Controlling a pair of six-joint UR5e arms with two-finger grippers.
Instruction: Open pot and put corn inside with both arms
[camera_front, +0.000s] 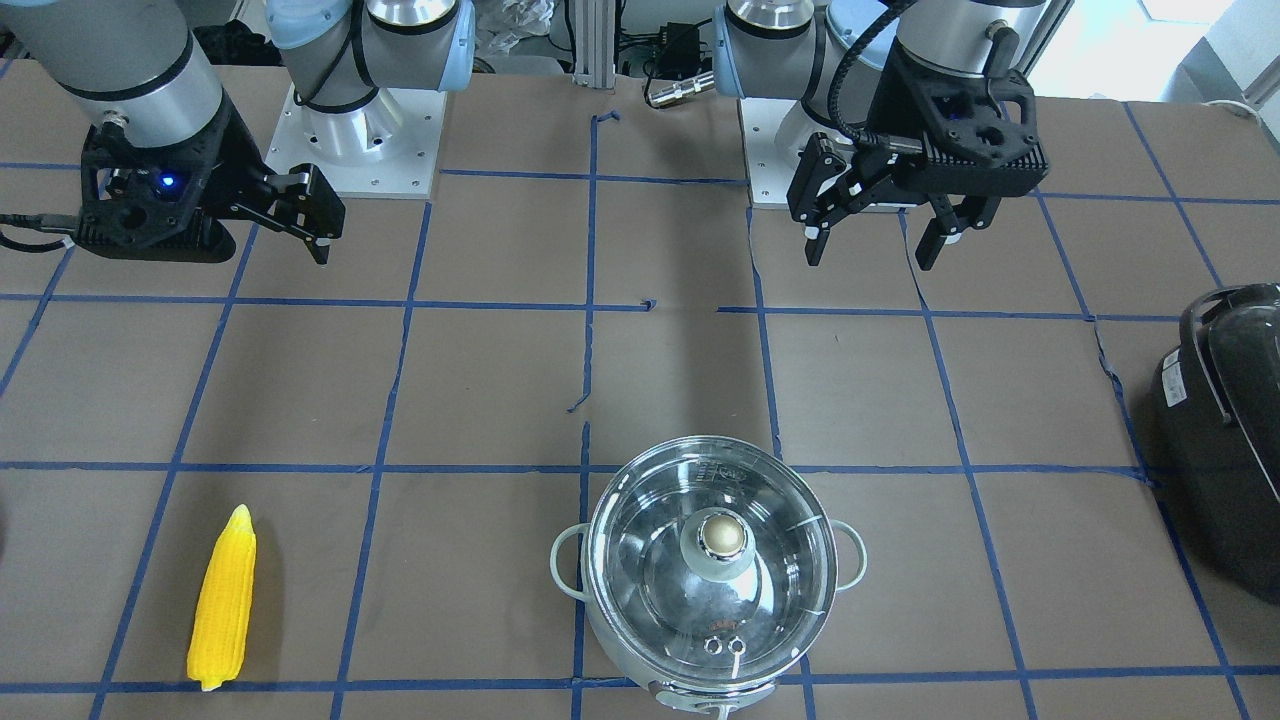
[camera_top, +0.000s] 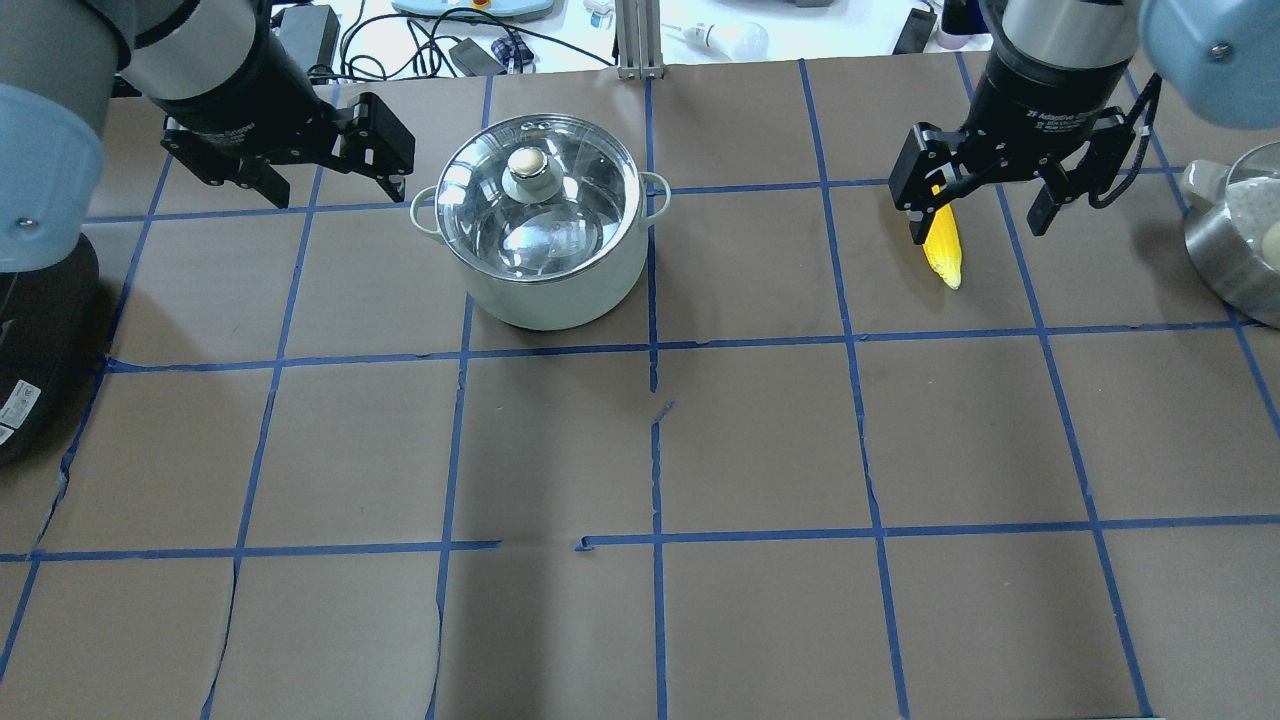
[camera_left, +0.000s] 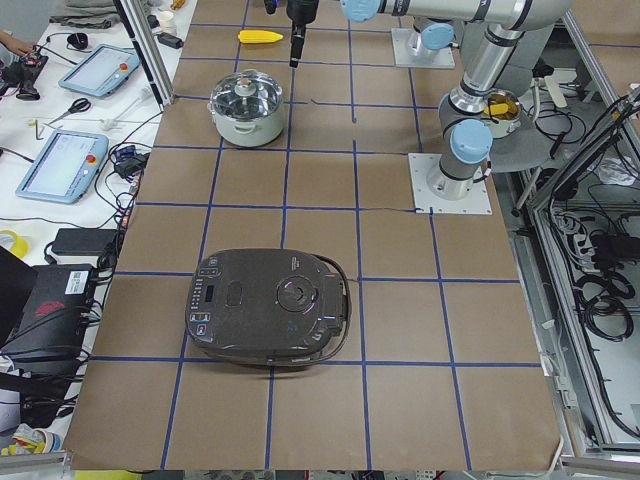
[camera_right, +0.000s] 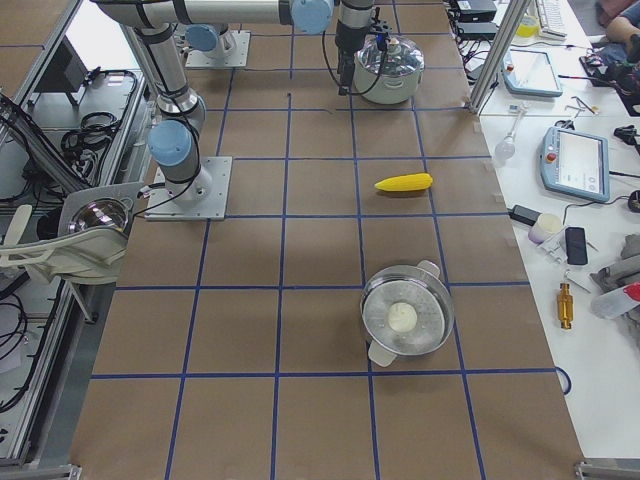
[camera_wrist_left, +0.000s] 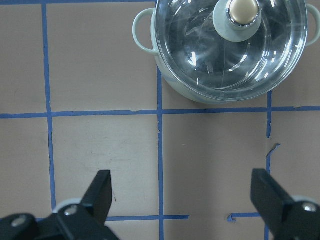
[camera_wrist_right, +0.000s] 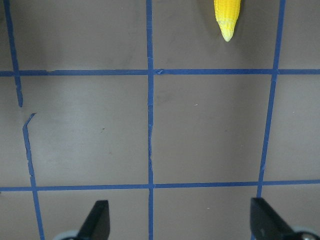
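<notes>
- Left gripper (camera_front: 870, 250): fingers spread wide, holding nothing. It hangs above the table on the base side of the pot (camera_top: 545, 295), offset toward my left. In its wrist view the pot sits ahead and off to one side, so it isn't lined up yet.
- Right gripper (camera_top: 978, 220): also spread and empty, well apart from the pot on my right, over the mat just short of the corn (camera_front: 224, 600).
- Pot: glass lid (camera_top: 560, 215) is seated with the knob (camera_top: 528, 163) in the centre. Nothing has started, and I read lid removal as the first step.
- Corn: lies flat on the mat, well apart from the pot on my right, in roughly the same row, tip pointing back toward the base.
- Risk, lid: the knob is small, round and shiny. An off-centre pinch could slip, tilt the lid or drag the pot along.
- Risk, corn: it's tapered and ridged, so closing near the tip could squirt it out or roll it. I'd take it across the thick middle.
- Drop: the cob looks shorter than the pot is wide, so dropped flat it should fit inside the rim. No need to go in tip first.
- Risk, arms: both end up over the pot. If the lid isn't carried clear, the right arm could clip it.
- Farther out: a second steel pan (camera_top: 1235, 240) beyond the corn could be taken for the target, and the black appliance (camera_front: 1225, 440) sits within the left arm's sweep.
</notes>
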